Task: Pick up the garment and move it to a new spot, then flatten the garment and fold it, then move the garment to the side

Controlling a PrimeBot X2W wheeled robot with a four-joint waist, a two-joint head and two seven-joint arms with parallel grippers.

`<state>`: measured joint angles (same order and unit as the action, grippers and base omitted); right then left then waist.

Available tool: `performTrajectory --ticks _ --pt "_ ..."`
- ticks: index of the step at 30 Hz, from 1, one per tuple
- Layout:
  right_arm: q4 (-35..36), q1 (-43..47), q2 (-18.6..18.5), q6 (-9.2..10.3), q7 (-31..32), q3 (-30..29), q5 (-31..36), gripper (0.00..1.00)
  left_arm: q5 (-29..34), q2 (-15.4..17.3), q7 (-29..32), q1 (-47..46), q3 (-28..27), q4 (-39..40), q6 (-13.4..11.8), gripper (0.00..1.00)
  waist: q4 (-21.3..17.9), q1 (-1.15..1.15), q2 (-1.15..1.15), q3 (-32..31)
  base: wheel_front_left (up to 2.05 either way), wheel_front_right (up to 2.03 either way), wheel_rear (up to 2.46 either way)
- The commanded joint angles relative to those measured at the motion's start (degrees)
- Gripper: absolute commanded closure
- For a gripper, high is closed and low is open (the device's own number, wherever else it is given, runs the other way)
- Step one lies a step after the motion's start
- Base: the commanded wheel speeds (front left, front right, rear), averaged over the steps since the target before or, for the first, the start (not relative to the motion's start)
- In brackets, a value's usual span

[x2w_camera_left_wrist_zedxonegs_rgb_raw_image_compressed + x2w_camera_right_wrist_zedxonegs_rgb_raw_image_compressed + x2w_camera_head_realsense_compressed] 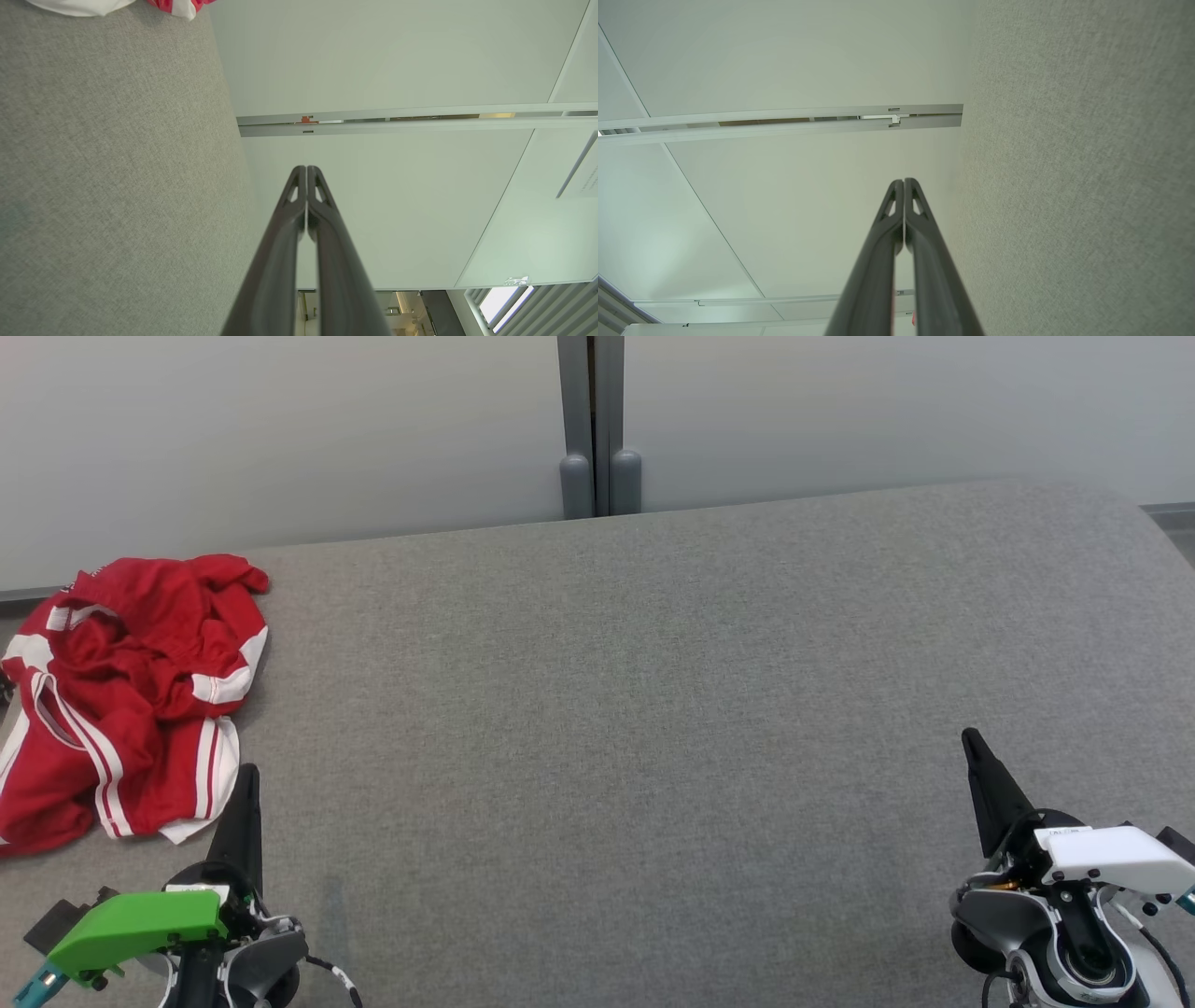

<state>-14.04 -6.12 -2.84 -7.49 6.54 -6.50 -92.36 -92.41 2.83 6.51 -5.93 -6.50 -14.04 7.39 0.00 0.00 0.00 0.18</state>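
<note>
Grey table [653,709], pale wall [280,429] behind. Red-white garment [131,691] crumpled at table's left side. Left gripper [246,779] just beside garment, fingers together, empty. Right gripper [973,744] well apart at lower right, fingers together, empty.

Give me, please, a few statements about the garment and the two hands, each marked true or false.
1. The red garment lies crumpled at the left of the grey surface. True.
2. The left hand holds the garment. False: its fingers are pressed together on nothing.
3. The right hand is open. False: it is shut, with nothing between its fingers.
4. The garment has white stripes. True.
</note>
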Motion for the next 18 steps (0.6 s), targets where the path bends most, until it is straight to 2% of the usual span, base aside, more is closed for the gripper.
performTrajectory --ticks 1,18 --pt "-0.04 -0.37 -0.13 -0.02 0.03 0.0 0.05 1.0 0.37 0.17 0.08 -0.91 -0.04 -0.03 0.33 1.0 0.0 0.0 0.0 0.0 0.0 0.0 0.0" --pt "-0.04 -0.37 -0.13 -0.02 0.03 0.0 0.05 1.0 0.37 0.17 0.08 -0.91 -0.04 -0.03 0.33 1.0 0.0 0.0 0.0 0.0 0.0 0.0 0.0"
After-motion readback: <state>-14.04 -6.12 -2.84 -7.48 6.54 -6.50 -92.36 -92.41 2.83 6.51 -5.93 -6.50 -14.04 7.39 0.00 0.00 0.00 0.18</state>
